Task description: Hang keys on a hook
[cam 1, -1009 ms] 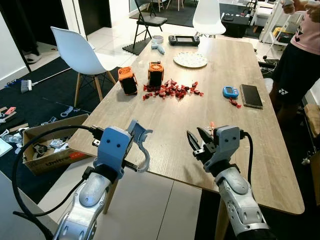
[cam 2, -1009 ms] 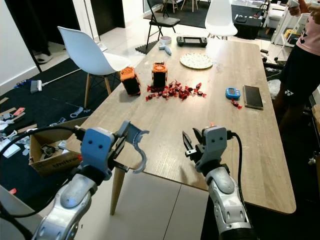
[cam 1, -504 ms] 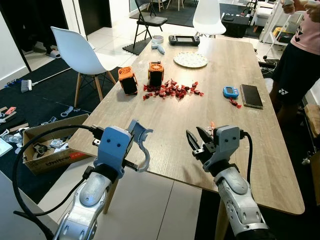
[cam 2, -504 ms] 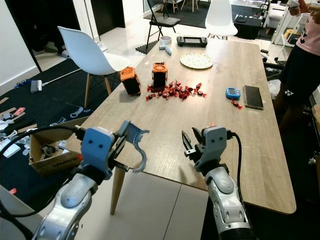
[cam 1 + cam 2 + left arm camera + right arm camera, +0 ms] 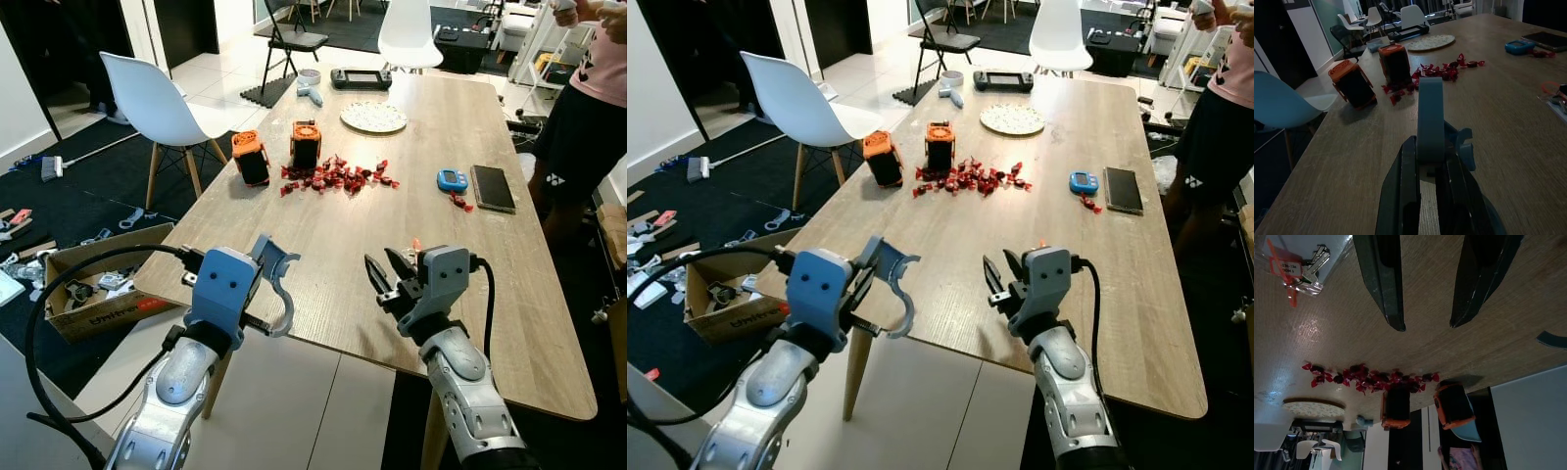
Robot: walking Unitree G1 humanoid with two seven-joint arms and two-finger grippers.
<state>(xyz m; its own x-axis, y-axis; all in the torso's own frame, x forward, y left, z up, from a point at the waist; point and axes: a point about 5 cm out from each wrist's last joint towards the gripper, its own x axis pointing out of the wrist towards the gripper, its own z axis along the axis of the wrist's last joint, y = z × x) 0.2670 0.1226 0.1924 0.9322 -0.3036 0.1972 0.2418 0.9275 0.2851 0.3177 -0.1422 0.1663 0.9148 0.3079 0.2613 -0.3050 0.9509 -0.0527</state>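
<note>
far left, on the dark floor: an open brown cardboard box (image 5: 93, 294) with small parts inside. beyond it, a white moulded plastic chair with wooden legs (image 5: 157, 103) stands beside the long light wooden table (image 5: 460, 206).

left gripper (image 5: 263, 294): raised over the table's near corner, its two black fingers (image 5: 1403, 191) closed on a pale blue plastic hook (image 5: 275, 284). the hook's curved end points toward the right arm. in the left wrist view the hook's flat stem rises upright between the fingers.

table centre, far half: two orange-and-black box-shaped devices (image 5: 277, 152), the left one tilted, the right one upright. just beside them lies a scatter of small red wrapped pieces (image 5: 336, 177). further back: a round pale patterned plate (image 5: 373, 117), a black handheld controller (image 5: 361, 78) and a small grey roll (image 5: 309, 76).

right gripper (image 5: 385, 277): held above the near table edge, fingers parted with nothing between them. the set of keys with an orange-red tag (image 5: 1297, 271) lies on the tabletop near this gripper; in the eye views just a spot of orange shows behind the gripper body, so the exact position is not clear.

table right: a small blue device (image 5: 452, 180), a red piece close by, then a dark flat rectangular smartphone (image 5: 491, 187).

far right: a person in a pink top and black skirt (image 5: 583, 108) stands at the table's edge.
</note>
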